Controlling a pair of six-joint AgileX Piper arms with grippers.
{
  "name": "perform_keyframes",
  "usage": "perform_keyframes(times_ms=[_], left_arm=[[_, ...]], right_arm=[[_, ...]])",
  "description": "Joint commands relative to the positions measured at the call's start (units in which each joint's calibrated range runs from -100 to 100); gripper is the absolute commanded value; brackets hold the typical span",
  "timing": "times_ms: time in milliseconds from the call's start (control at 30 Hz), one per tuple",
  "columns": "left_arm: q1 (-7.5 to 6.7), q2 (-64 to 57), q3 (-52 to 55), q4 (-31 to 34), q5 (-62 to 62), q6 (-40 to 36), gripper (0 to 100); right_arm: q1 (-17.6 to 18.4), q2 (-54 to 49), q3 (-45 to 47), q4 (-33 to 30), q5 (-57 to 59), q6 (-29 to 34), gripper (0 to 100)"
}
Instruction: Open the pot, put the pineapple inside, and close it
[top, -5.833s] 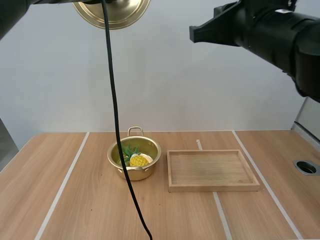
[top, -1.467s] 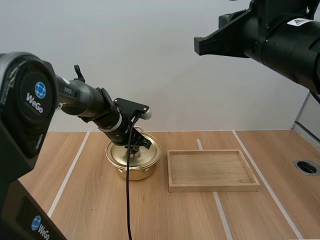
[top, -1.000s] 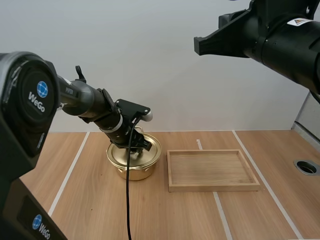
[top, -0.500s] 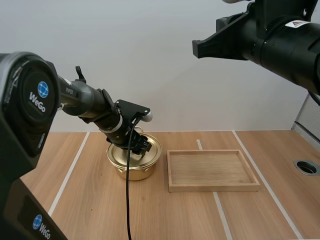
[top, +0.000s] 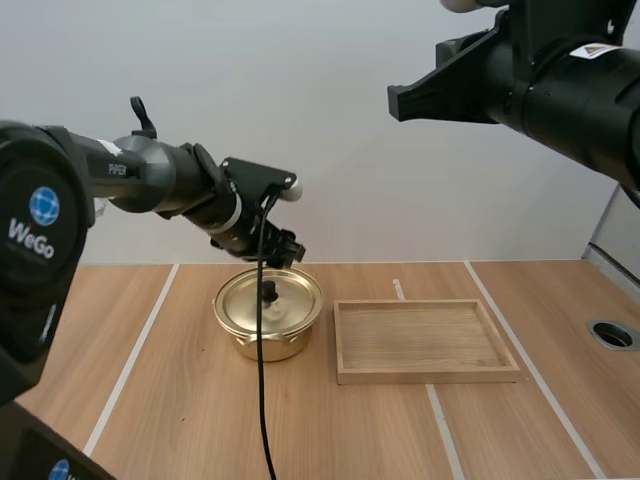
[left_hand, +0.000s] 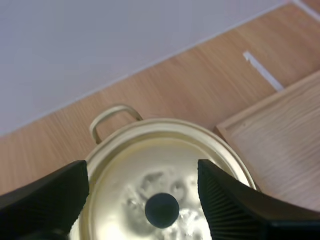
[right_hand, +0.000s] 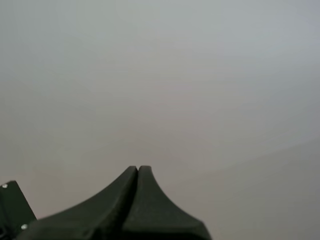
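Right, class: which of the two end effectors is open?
The left end effector, above the pot lid: its fingers stand apart. On the right end effector the fingers lie together as one wedge.

Readable: "WeGo" in white under a blue globe mark on the round black joint cover (top: 30, 215) at the base of the left arm (top: 160, 180), and "PIPER" in small white letters on the grey link (top: 118, 168) of that arm, which runs out toward the pot (top: 268, 312). A second globe logo (top: 58, 470) sits on the black housing below it, cut by the frame edge, lettering not legible. The right arm (top: 560, 80) carries a small white sticker (top: 598, 45) with an orange mark, print too small to read.
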Motion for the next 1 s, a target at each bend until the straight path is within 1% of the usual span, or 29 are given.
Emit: perform_keyframes(times_ms=[0,133,233,400,667,733,800,900,967], left_arm=[[-0.07,-5.24,-1.88,-1.48,-6.64,-0.93,100],[-0.07,-11.98,-2.79,-1.62,-13.72,-0.93,100],[-0.07,-16.32,-2.79,-1.62,-16.47,-0.93,100],[-0.07,-22.17,-2.79,-1.62,-17.14,-0.93,100],[-0.07,-33.96,-2.79,-1.62,-16.98,-2.01,100],[-0.07,-37.06,-2.79,-1.62,-16.98,-2.45,85],[-0.07,-39.96,-2.79,-1.62,-16.98,-2.45,73],[-0.07,-44.27,-2.79,-1.62,-16.21,-2.54,62],[-0.07,-46.95,-2.79,-1.62,-14.36,-3.40,54]], right_arm=[[-0.28,-0.55,0.12,-0.60,-2.35,0.13,0],[-0.28,-0.55,0.12,-0.60,-5.83,0.13,0],[-0.28,-0.55,0.12,-0.60,-6.30,0.13,0],[-0.28,-0.66,0.12,-0.60,-6.28,1.71,0],[-0.28,-1.32,0.12,-0.69,-6.12,1.71,0],[-0.28,-1.81,0.12,-1.22,-6.12,1.71,0],[-0.28,-2.55,0.12,-1.34,-6.12,1.71,0],[-0.28,-3.74,0.12,-1.50,-6.12,2.77,0],[-0.28,-4.60,0.12,-1.62,-6.12,5.96,0]])
